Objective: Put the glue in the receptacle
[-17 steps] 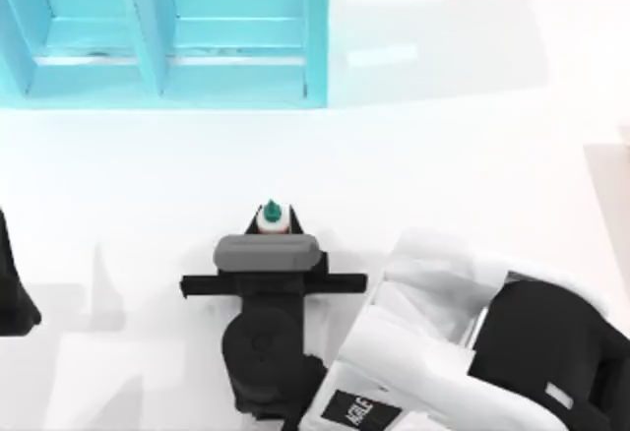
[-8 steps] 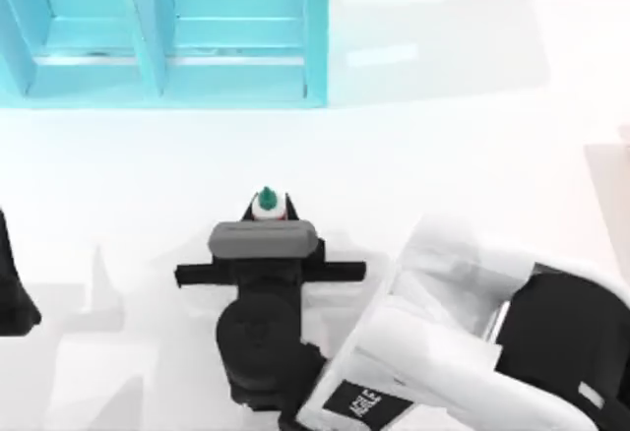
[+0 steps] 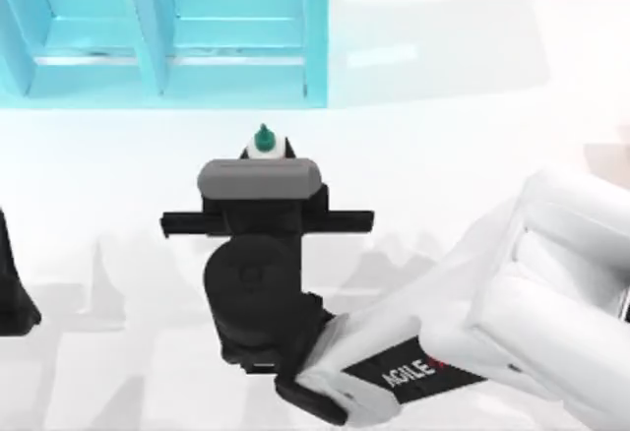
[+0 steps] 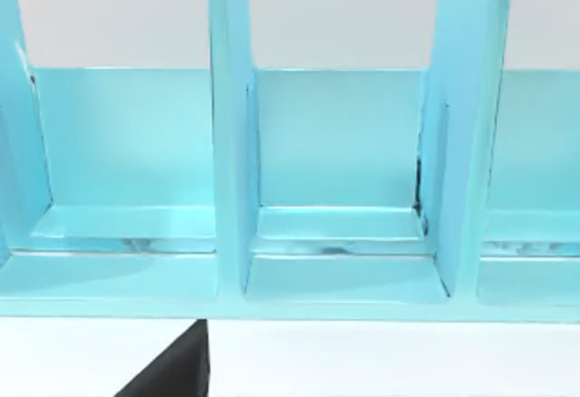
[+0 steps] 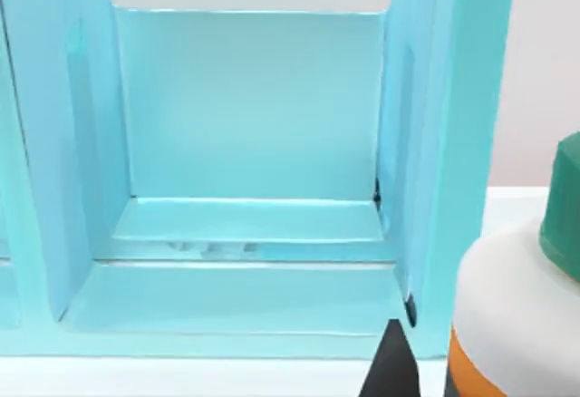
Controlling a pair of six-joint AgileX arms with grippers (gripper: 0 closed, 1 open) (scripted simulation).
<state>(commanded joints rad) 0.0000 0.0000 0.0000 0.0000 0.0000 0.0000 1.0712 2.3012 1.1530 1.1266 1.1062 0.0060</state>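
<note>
While its arm reaches across the table, the right pincer (image 3: 262, 155) clamps the upright glue (image 3: 263, 142) near the receptacle (image 3: 315, 47).

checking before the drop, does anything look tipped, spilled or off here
Nothing stands out. The glue stands upright, green cap up, at the right hand, short of the receptacle. The receptacle's dividers stand straight, and nothing is spilled on the table. The left arm sits parked at the table's left edge.

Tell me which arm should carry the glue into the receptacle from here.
Right. The right gripper is at the glue, just short of the receptacle. The left arm sits parked at the table's left edge.
</note>
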